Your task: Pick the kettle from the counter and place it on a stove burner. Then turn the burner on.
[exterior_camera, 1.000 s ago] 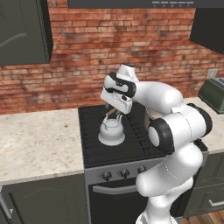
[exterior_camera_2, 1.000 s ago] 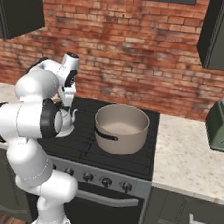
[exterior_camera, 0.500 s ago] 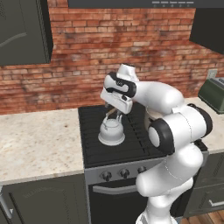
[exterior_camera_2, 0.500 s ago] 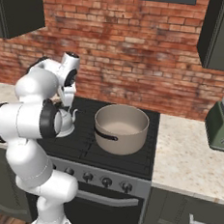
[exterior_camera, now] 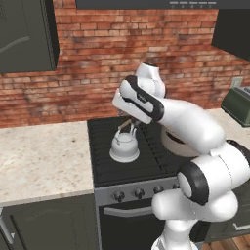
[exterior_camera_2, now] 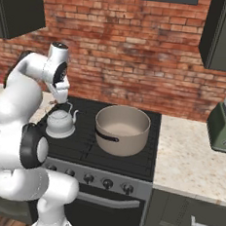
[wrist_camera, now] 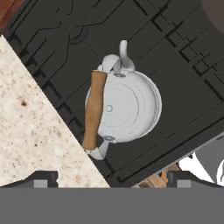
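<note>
The silvery kettle [exterior_camera: 124, 145] [exterior_camera_2: 61, 123] with its tan wooden handle stands upright on the front-left stove burner [exterior_camera: 106, 168] [exterior_camera_2: 69, 145] of the black cooktop. My gripper [exterior_camera: 128, 122] [exterior_camera_2: 61, 101] hangs just above the handle, open and holding nothing. In the hand view the kettle [wrist_camera: 127, 107] lies straight below, its spout pointing up the picture, on the grate [wrist_camera: 175, 65]. There the gripper [wrist_camera: 111, 179] has its two tips spread far apart. The beige speckled counter [exterior_camera: 44, 156] [wrist_camera: 30, 131] lies left of the stove.
A large beige pot [exterior_camera_2: 122, 129] with a dark handle sits on the right burners, close beside the kettle. Burner knobs [exterior_camera_2: 108, 183] [exterior_camera: 139, 193] line the stove's front panel. A green toaster [exterior_camera_2: 224, 123] stands on the right counter. Dark cabinets hang overhead on both sides.
</note>
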